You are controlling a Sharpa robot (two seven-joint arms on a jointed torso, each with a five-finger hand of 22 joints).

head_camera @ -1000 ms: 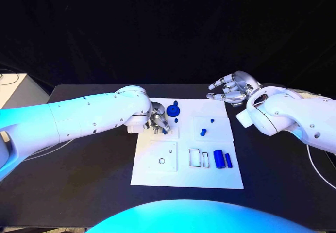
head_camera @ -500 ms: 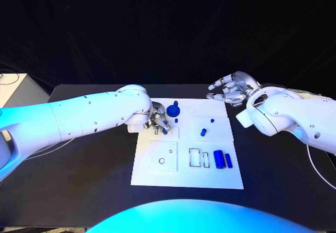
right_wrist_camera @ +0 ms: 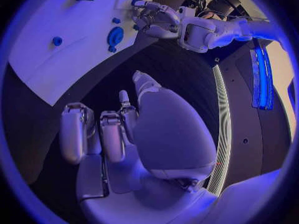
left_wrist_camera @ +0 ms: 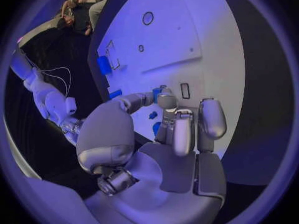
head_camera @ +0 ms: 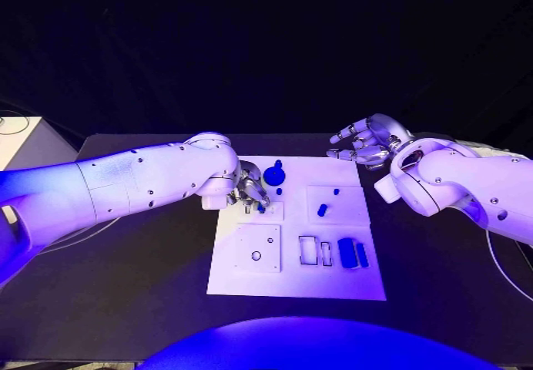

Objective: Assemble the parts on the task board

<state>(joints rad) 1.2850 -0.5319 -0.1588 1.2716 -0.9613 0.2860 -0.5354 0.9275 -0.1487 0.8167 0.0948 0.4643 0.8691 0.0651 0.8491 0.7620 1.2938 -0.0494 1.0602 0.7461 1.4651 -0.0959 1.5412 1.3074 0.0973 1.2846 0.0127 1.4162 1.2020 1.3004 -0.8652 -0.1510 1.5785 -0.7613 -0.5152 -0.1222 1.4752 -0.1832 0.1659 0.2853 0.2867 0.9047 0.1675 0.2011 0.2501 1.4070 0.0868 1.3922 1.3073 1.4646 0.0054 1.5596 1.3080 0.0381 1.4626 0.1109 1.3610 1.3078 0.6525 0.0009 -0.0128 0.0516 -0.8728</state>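
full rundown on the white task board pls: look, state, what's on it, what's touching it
The flat white rectangular task board lies on the black table, long side running away from the robot. Its face has outlined square and slot recesses and small holes. On it lie small blue parts: a round gear-like disc at the far end, a short peg mid-board, two bars near its right edge. The left hand reaches over its far left part; contact unclear.

We see our left hand pinching a small blue part over the task board, our right hand spread beyond its far corner.
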